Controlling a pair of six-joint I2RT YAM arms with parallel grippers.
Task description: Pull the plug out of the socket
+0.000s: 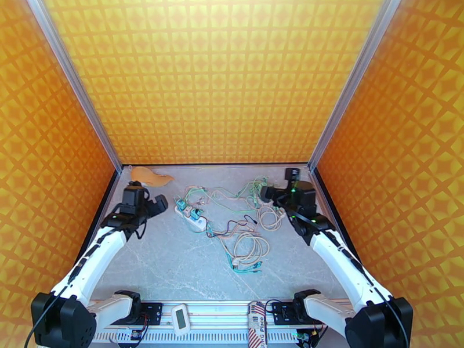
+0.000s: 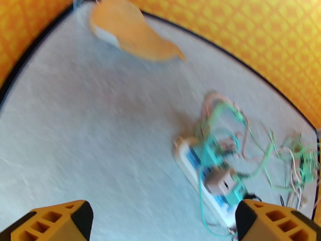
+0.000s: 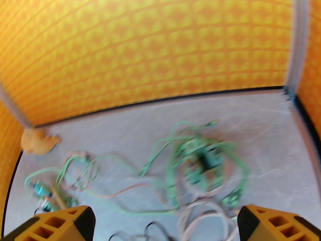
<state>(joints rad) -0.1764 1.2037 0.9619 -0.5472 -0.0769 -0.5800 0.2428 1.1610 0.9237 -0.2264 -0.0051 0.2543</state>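
Plug (image 1: 196,214), teal, sits pushed into the white socket strip (image 1: 187,213), left of the middle of the grey desk (image 1: 162,262). Nearest the arm bases lies a loose coil of cables (image 1: 249,250). Just left of the strip hangs the left tool (image 1: 158,204), jaws spread wide, holding nothing. Further right, the right tool (image 1: 268,194) is equally wide and empty, beside green wires (image 1: 249,189). An orange object (image 1: 153,178) lies in the far left corner.
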